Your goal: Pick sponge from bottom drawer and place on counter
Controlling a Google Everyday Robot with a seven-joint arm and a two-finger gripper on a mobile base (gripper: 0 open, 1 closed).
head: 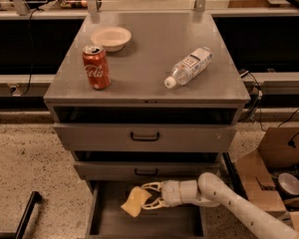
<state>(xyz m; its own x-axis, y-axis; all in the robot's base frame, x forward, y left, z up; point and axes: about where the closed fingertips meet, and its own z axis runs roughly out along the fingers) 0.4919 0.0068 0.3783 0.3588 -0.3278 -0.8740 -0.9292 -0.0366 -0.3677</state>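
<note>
The gripper (148,196), extended from the right into the open bottom drawer (154,223), has its two fingers clamped on the right end of the sponge (133,203), which sits tilted over the drawer floor.

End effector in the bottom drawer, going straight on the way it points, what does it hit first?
Probably the side wall of the bottom drawer at the picture's left: the end effector, shut on the sponge, points that way. Depth is unclear; it might pass above.

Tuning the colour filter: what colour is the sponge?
Pale yellow sponge, camera view; claw holds it over the bottom drawer.
</note>
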